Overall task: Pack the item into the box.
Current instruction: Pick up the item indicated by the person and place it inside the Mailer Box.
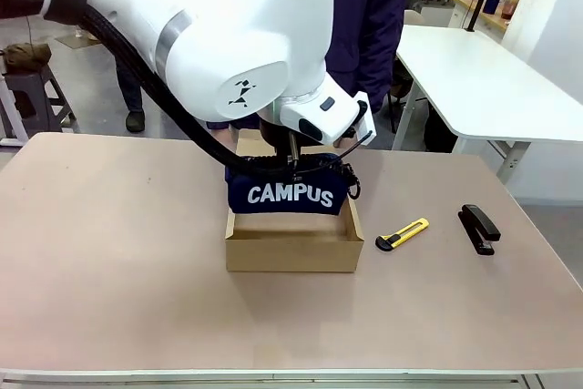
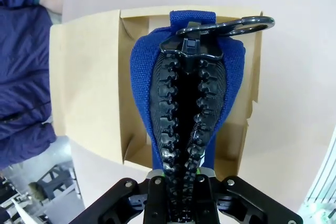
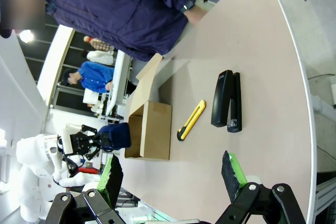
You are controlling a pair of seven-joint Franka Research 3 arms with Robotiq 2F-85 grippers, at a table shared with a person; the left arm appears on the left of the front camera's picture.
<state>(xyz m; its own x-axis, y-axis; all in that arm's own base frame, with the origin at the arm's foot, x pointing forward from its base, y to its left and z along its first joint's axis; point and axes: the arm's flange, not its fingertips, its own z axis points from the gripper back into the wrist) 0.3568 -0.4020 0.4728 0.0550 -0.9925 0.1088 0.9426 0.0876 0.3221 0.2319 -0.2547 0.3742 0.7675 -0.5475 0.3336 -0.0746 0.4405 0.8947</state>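
Navy fabric hangs from the left claw (image 2: 181, 174), which is clamped tight on the zip (image 2: 181, 114) edge of the pouch (image 1: 287, 192). The pouch dangles with its white CAMPUS lettering facing us, straight above the open box (image 1: 291, 253). In the front view its lower edge sits about level with the box's rim, so we judge it is just entering. We cannot tell whether it touches the bottom. The flap (image 2: 84, 87) lies folded back on the far side, toward the person (image 1: 364, 25) standing at the desk (image 1: 109, 252), so the opening is free.

By our reading the task is well past halfway, since the pouch is picked up and lined up over the box. What is left is to lower it, settle it inside and let go. The pouch looks nearly as wide as the box, so we think it has to go in square. The flap is not closed, and the task does not clearly ask for that.

Over at the side, the right claw (image 3: 170, 169) hovers well apart from the box, its fingers spread wide with nothing between them.

We count one pouch, one box, one yellow knife (image 1: 403, 235) and one black stapler (image 1: 480, 228). The knife and stapler lie on the desk to the right of the box, apart from each other. There are two claws, one busy and one idle.
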